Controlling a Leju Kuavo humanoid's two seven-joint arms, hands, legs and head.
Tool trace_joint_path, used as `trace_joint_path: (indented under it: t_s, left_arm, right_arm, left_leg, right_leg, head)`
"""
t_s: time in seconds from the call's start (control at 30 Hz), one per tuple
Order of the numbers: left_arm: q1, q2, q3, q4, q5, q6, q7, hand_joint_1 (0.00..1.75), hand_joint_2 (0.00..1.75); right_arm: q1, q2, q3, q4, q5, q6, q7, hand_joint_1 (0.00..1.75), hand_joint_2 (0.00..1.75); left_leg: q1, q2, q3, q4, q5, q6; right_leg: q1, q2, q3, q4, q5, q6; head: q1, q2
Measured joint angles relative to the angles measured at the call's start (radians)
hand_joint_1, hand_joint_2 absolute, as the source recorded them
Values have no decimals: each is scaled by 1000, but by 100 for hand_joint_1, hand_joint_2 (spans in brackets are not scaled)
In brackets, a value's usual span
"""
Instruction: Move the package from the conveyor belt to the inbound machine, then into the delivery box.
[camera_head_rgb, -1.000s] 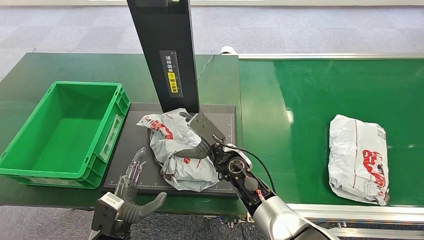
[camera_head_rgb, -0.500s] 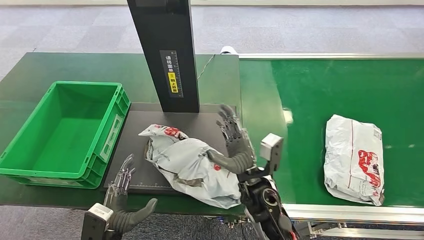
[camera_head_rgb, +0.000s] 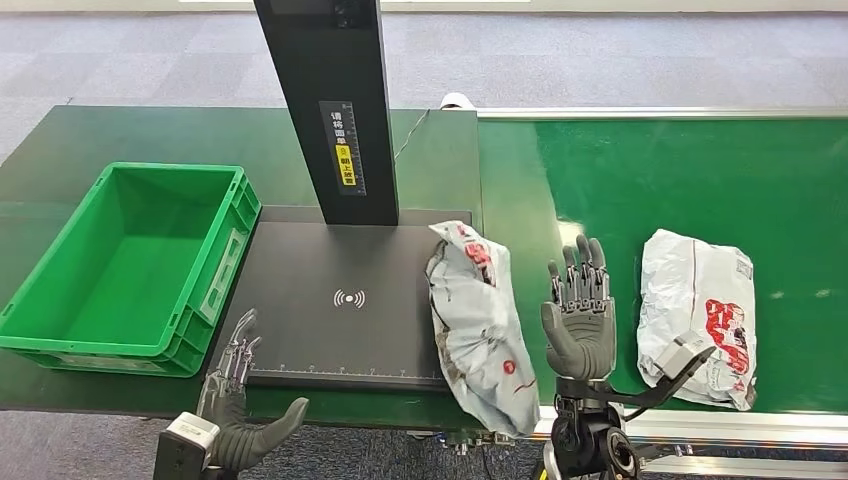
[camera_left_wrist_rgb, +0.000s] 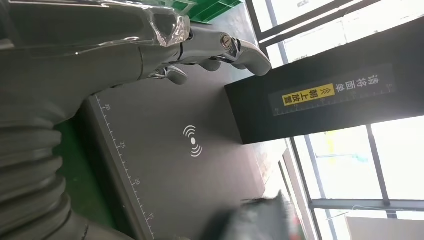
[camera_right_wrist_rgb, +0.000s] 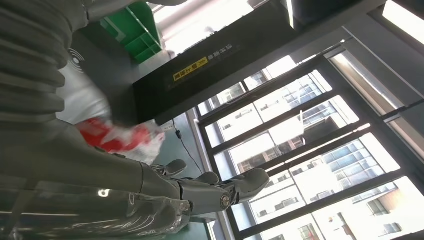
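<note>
Upright, the right hand (camera_head_rgb: 578, 320) spreads empty beside the package (camera_head_rgb: 478, 318).

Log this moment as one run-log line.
package: overhanging scanner pad right edge | right hand: open, beside it | left hand: open | bin: empty

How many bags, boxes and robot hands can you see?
Bags: 2, one at the right edge of the black pad, one on the belt.
Boxes: 1, green.
Hands: 2, left and right, both holding nothing.
Total: 5.
</note>
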Motion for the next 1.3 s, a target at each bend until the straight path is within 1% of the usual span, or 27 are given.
trace_joint_path:
  t_s: [0.23,1.03,1.1,1.17,1.23,1.3]
  left_arm:
    - [-13,1,1,-1,-10,-5,1,0,175]
    - [-18,6,1,0,-9,9,3,0,175]
    - [-18,4,1,-3,-12,9,8,0,175]
    - [-13,0,1,-10,-16,11,16,0,175]
    - [-6,-2,1,-22,-20,14,26,0,175]
    - [1,-5,1,-34,-21,18,35,0,175]
  right_arm:
    - [6,11,-16,-18,-17,-24,-5,0,175]
    - [17,15,-22,-25,-19,-29,2,0,175]
    - [16,14,-20,-25,43,-83,4,0,175]
    - [15,11,-14,-25,188,-202,14,0,175]
    - [12,6,-9,-22,354,-328,45,0,175]
    - [11,0,-9,-16,449,-393,75,0,175]
  left_leg:
    - [0,0,0,0,0,0]
    - [0,0,1,0,0,0]
    - [0,0,1,0,0,0]
    - [0,0,1,0,0,0]
    - [0,0,1,0,0,0]
    - [0,0,1,0,0,0]
  right_leg:
    - [0,0,0,0,0,0]
    - [0,0,1,0,0,0]
    - [0,0,1,0,0,0]
    - [0,0,1,0,0,0]
    - [0,0,1,0,0,0]
    - [0,0,1,0,0,0]
  head:
    - [0,0]
    - [0,0]
    - [0,0]
    - [0,0]
    - [0,0]
    - [0,0]
